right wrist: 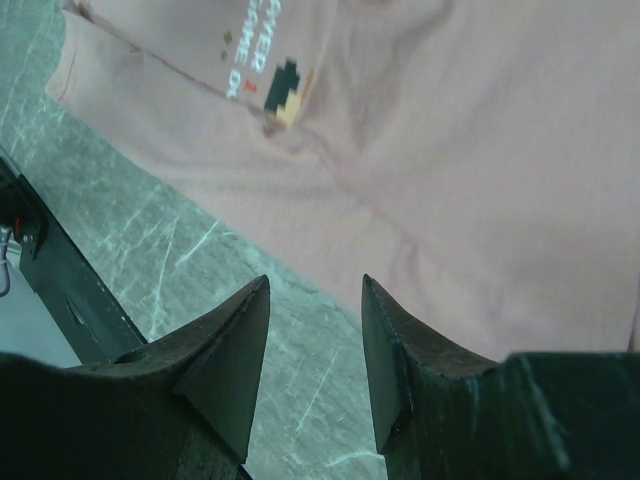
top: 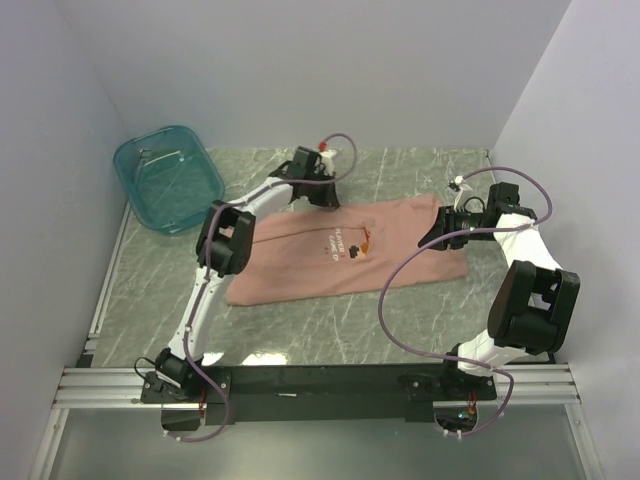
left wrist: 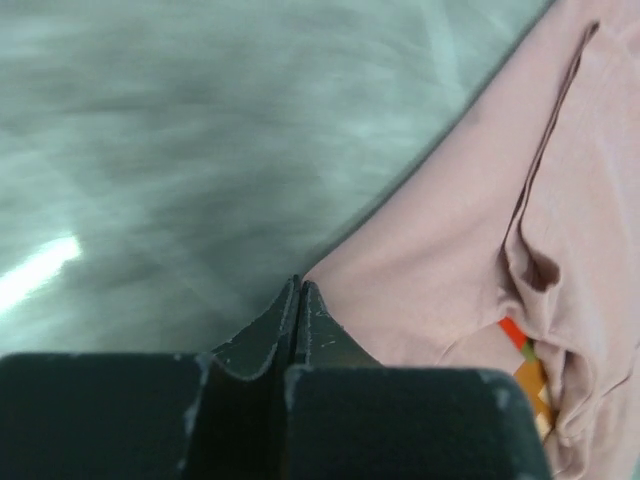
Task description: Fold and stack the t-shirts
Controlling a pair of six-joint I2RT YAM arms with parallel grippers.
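Between the two grippers, the dusty-pink t-shirt [top: 340, 260] is lying flat on the marble table [top: 300, 325], its long axis running crosswise. Its end under the right gripper [right wrist: 315, 285] is angling slightly farther away; those fingers are hovering spread. The left gripper [left wrist: 298, 288] is sitting with fingers pressed together at the far hem; whether they are catching cloth is unclear. Bare marble is showing beyond them

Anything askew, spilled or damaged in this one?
Nothing looks spilled or damaged. The t-shirt lies slanted across the table rather than square, and a fold is bunched up beside its chest graphic. The left gripper is shut at the shirt's far edge; the right gripper hangs open at its right end.
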